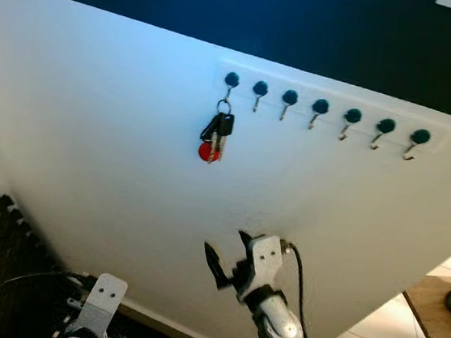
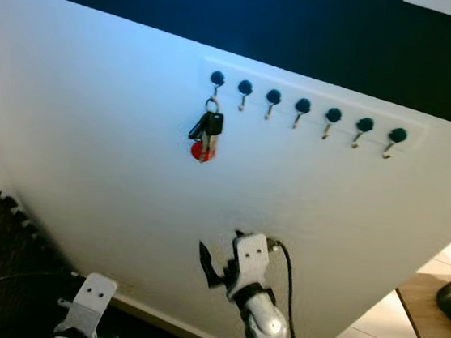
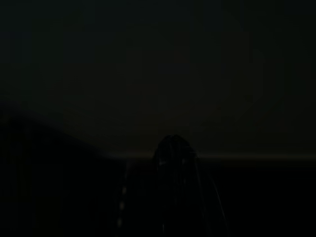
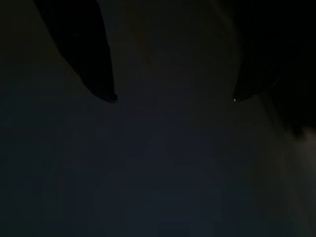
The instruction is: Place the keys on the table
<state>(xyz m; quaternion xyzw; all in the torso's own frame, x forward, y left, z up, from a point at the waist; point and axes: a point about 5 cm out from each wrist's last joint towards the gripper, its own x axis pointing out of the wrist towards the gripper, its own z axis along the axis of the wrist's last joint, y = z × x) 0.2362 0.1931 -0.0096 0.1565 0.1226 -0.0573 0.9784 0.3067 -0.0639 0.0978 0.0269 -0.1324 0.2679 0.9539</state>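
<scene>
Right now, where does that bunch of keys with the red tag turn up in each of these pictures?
Left eye view: the keys hang on the leftmost hook of the hook rail, upper middle of the white wall.
Right eye view: same bunch on the same hook, slightly further left.
Left wrist view: too dark to make out.
Right wrist view: dim wall past the open jaws; no keys made out.
Shared landmark: the hook rail.

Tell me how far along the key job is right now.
Nothing is done yet: the keys hang on the leftmost hook of the hook rail. In hand: the right gripper is raised below them, fingers open, holding nothing. The left gripper hangs low. Left: grasp, unhook, carry to the table.
</scene>
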